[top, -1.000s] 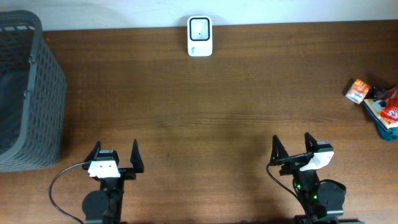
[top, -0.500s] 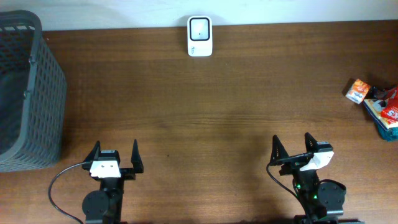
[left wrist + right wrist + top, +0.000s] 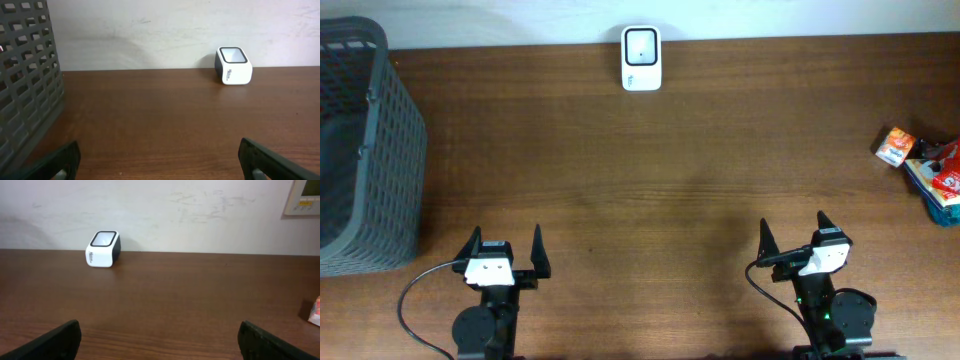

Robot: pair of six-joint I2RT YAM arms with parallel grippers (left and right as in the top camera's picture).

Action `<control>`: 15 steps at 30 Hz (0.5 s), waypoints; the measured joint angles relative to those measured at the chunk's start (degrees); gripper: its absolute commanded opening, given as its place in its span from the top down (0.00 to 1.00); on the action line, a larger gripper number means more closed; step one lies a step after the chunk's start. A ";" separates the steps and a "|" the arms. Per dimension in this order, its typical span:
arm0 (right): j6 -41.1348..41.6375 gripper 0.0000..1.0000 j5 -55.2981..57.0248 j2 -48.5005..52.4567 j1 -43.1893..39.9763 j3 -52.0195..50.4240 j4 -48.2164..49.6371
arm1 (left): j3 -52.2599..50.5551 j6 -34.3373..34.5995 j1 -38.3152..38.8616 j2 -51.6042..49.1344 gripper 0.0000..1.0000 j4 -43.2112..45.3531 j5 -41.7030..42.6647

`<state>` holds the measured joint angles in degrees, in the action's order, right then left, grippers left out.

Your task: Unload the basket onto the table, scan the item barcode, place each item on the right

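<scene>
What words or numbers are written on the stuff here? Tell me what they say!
Nothing here reads clearly.
White scanner: small grey logo on its side, too blurred to read.
Orange packet: printing too small to read.
Red and blue packets: printing too small to read.
Wall panel: tiny marks, unreadable.

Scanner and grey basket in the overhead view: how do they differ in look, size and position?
Look: the scanner is a solid white box with a dark top window; the basket is dark grey open lattice. Size: the basket is far larger than the scanner. Position: the scanner sits at the far edge's middle, the basket at the left side. Both stand on the brown table.
</scene>
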<state>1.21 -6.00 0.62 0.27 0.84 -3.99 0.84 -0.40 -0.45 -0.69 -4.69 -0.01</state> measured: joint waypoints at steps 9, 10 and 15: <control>-0.39 0.01 0.00 0.00 0.00 0.00 0.00 | 0.00 -0.02 0.00 0.00 0.01 0.02 0.00; -0.37 0.01 0.00 0.00 0.00 0.00 0.00 | 0.00 -0.02 0.00 0.00 0.01 0.02 0.00; -0.44 0.01 0.00 0.00 0.00 0.00 0.02 | 0.00 -0.02 0.00 0.00 0.01 0.02 0.00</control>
<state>0.78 -6.00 0.62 0.27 0.84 -3.97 0.84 -0.43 -0.45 -0.69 -4.67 -0.01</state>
